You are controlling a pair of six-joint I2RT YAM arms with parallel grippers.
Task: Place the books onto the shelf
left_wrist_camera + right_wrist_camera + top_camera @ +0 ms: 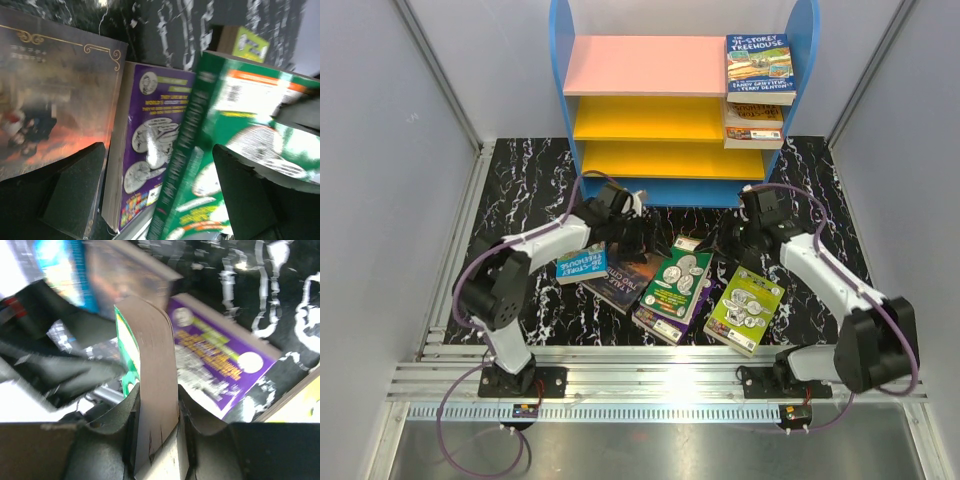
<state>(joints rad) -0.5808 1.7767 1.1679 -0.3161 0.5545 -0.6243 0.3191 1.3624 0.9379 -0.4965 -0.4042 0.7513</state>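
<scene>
Since the green book (150,350) is clamped only by its page edge in the right gripper (155,410), which is narrowed onto it, a slip or a sagging, fanning cover is to be feared once it is lifted. The purple book (145,145) underneath may be dragged along. The left gripper (160,182) is held wide and empty, straddling that stack, so a clash between the arms is risked. Nearest the bases, the lime book (745,308) is seen flat on the worktop (520,180). Beyond it, the dark book (625,275) and a blue book (582,263) are spread. Farthest off, the shelf (560,90) is occupied at its right end by three books (760,68).
</scene>
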